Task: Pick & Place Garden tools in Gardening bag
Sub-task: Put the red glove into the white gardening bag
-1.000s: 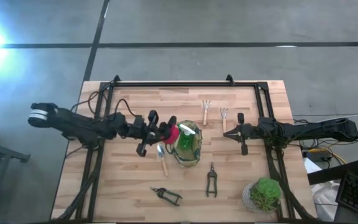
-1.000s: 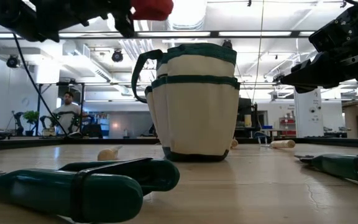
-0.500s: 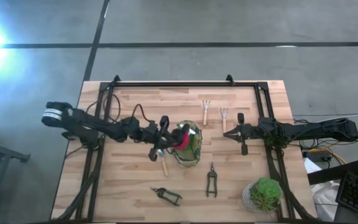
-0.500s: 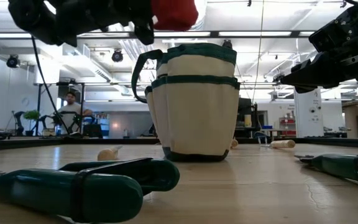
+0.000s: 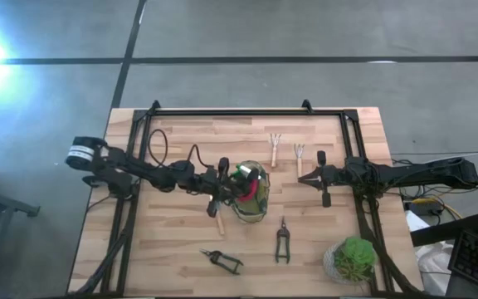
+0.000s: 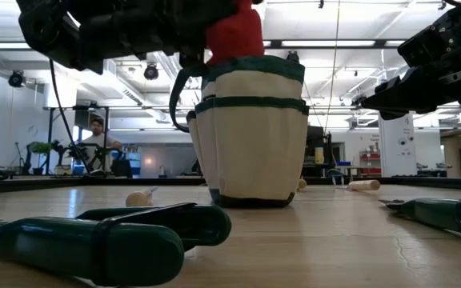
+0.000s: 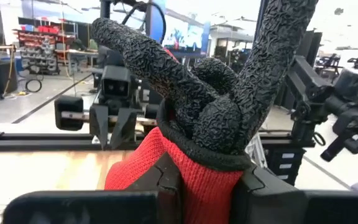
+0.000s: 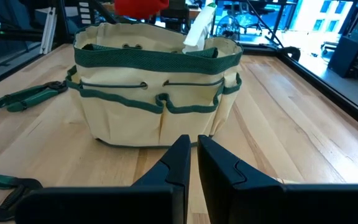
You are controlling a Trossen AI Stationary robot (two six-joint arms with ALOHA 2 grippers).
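Left gripper (image 7: 201, 180) around red-and-black glove (image 7: 197, 112)

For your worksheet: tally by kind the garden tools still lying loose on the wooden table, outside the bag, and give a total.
Wooden-handled forks: 2
Wooden-handled trowel: 1
Pruners: 2
Total: 5
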